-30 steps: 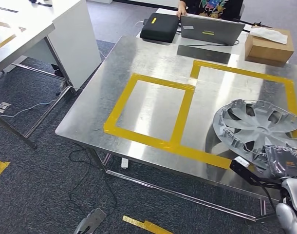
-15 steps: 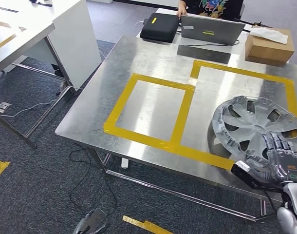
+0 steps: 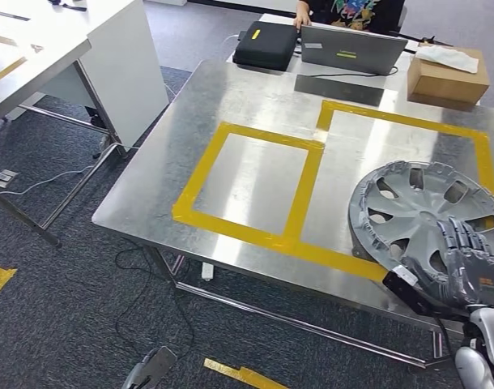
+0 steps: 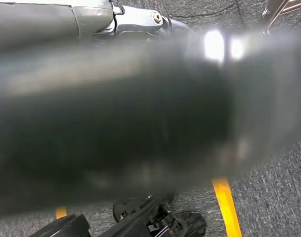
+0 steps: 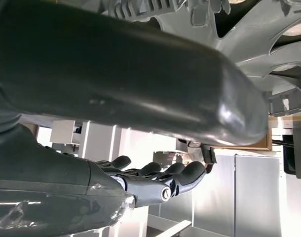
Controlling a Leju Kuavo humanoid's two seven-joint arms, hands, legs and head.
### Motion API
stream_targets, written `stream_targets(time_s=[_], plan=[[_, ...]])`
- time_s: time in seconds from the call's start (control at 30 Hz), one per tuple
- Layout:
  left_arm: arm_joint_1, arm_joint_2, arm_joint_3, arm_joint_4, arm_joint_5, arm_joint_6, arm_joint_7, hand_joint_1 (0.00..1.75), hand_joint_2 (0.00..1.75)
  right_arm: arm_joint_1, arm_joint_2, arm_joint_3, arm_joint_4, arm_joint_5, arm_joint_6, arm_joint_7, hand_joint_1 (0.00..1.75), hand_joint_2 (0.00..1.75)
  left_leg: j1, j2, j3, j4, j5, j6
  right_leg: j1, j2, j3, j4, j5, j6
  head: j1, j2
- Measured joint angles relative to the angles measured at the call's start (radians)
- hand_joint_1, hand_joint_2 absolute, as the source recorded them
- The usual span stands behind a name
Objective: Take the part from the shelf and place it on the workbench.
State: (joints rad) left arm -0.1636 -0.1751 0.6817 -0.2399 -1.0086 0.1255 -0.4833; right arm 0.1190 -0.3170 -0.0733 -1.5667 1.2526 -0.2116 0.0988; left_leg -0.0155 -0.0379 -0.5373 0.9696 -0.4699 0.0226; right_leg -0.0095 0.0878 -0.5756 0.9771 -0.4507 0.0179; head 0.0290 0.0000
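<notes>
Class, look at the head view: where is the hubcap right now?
The hubcap lies on the metal workbench at its near right corner, over the right yellow tape square, with the right robot hand open at its near edge.

At the top of the head view a grey laptop (image 3: 352,50) sits between a black case (image 3: 266,44) and a cardboard box (image 3: 447,75), while a white table (image 3: 61,57) fills the upper left and cables (image 3: 134,284) trail over grey carpet (image 3: 61,324) below.
</notes>
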Motion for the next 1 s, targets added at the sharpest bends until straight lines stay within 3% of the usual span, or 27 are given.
stream_targets(time_s=[0.43, 0.5, 0.6, 0.73, 0.87, 1.0], plan=[[0.000, -0.007, -0.006, 0.000, -0.002, 0.024, -0.002, 0.00, 0.00, 0.007, 0.033, -0.003, -0.018, -0.038, -0.063, -0.043, 0.00, 0.00, 0.000, 0.000, 0.000, 0.000, 0.000, 0.000, 0.000, 0.000, 0.000, 0.000, 0.000, 0.000, 0.000, 0.000], [0.002, -0.011, -0.006, 0.000, 0.006, 0.030, -0.010, 0.00, 0.00, 0.039, 0.054, 0.000, -0.065, -0.045, -0.111, -0.066, 0.00, 0.00, 0.000, 0.000, 0.000, 0.000, 0.000, 0.000, 0.000, -0.001, 0.000, 0.000, 0.000, 0.000, 0.000, 0.000], [0.012, -0.014, -0.005, 0.000, 0.024, 0.032, -0.027, 0.00, 0.00, 0.158, 0.126, 0.016, -0.213, 0.014, -0.264, -0.093, 0.00, 0.00, 0.001, -0.002, 0.000, 0.000, -0.001, -0.001, 0.001, -0.003, 0.000, 0.000, -0.002, -0.001, 0.000, 0.000], [0.025, -0.011, 0.001, 0.000, 0.042, 0.018, -0.037, 0.00, 0.00, 0.332, 0.232, 0.062, -0.378, 0.191, -0.431, -0.076, 0.00, 0.00, 0.003, -0.002, 0.000, 0.000, -0.004, -0.003, 0.003, -0.003, 0.000, 0.001, -0.005, -0.003, 0.000, 0.000], [0.032, -0.008, 0.013, 0.000, 0.056, 0.018, -0.049, 0.00, 0.00, 0.479, 0.349, 0.089, -0.514, 0.303, -0.478, -0.095, 0.00, 0.00, 0.004, -0.002, 0.000, 0.000, -0.005, -0.005, 0.004, -0.002, 0.000, 0.001, -0.007, -0.004, 0.000, 0.000], [0.038, -0.008, 0.019, 0.000, 0.058, 0.030, -0.055, 0.00, 0.00, 0.561, 0.487, 0.042, -0.611, 0.251, -0.479, -0.167, 0.00, 0.00, 0.004, -0.002, 0.000, 0.000, -0.005, -0.006, 0.004, -0.002, 0.000, 0.001, -0.007, -0.004, 0.000, 0.000]])
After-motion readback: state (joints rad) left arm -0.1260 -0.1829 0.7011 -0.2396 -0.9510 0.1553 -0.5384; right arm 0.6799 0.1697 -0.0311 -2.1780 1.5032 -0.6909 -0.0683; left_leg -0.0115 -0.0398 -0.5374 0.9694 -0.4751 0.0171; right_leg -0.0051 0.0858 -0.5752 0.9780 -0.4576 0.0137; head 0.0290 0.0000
